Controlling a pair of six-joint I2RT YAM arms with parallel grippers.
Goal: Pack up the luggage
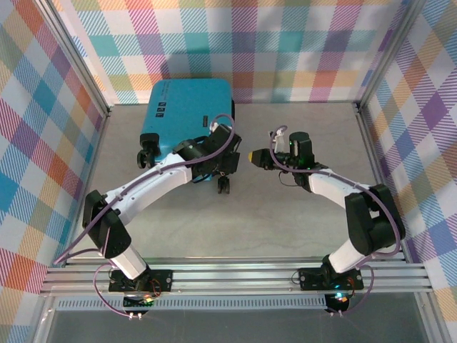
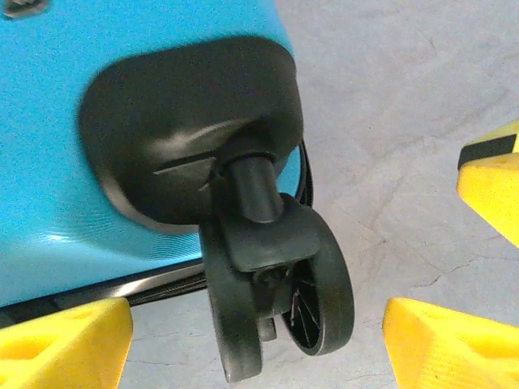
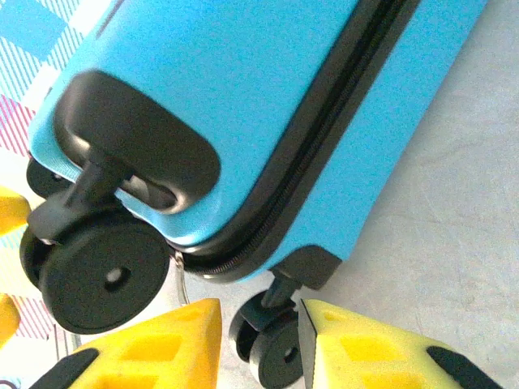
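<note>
The luggage (image 1: pixel 187 107), a turquoise hard-shell suitcase, lies flat and zipped shut at the back left of the table. My left gripper (image 1: pixel 223 170) is at its near right corner. In the left wrist view it stands open (image 2: pixel 255 350), its yellow fingers (image 2: pixel 65 344) on either side of a black twin wheel (image 2: pixel 276 284) without touching it. My right gripper (image 1: pixel 254 156) hovers just right of that corner, clear of the shell. Its jaws (image 3: pixel 261 348) are a little apart, and another wheel (image 3: pixel 272 344) shows through the gap. The zipper edge (image 3: pixel 324 138) runs across the shell.
Grey tabletop (image 1: pixel 285 207) extends in front of and to the right of the suitcase. Plaid walls with metal posts (image 1: pixel 360 107) close in the back and both sides. An aluminium rail (image 1: pixel 235 275) carries both arm bases at the near edge.
</note>
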